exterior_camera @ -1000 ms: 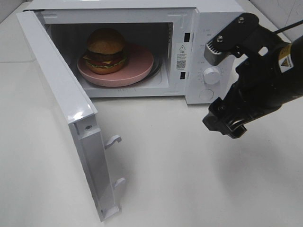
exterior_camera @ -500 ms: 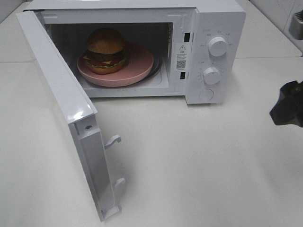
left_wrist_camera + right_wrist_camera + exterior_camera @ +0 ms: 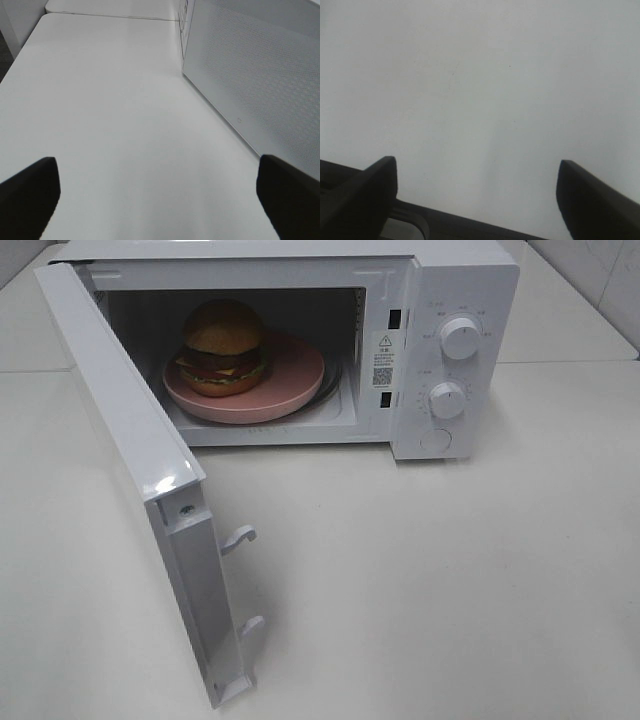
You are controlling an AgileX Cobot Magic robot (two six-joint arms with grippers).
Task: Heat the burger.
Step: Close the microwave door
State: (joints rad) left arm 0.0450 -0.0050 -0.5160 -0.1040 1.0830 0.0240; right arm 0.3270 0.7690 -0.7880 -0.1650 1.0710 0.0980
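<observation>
The burger (image 3: 223, 348), with a golden-brown bun, dark patty, cheese and lettuce, sits on a round pink plate (image 3: 292, 380) inside the white microwave (image 3: 445, 280). The microwave door (image 3: 130, 460) stands wide open to the left. Neither arm shows in the exterior high view. My left gripper (image 3: 157, 197) is open and empty over the bare white table, beside the outer face of the door (image 3: 255, 75). My right gripper (image 3: 477, 192) is open and empty over bare table.
The microwave has two knobs (image 3: 459, 338) and a round button (image 3: 436, 441) on its right panel. Two latch hooks (image 3: 240, 536) stick out from the door's edge. The white table (image 3: 450, 580) spreads in front and to the right.
My right arm, in front of the microwave's control panel a second ago, has pulled back to the right and left the exterior high view. The burger, plate and door have not moved.
</observation>
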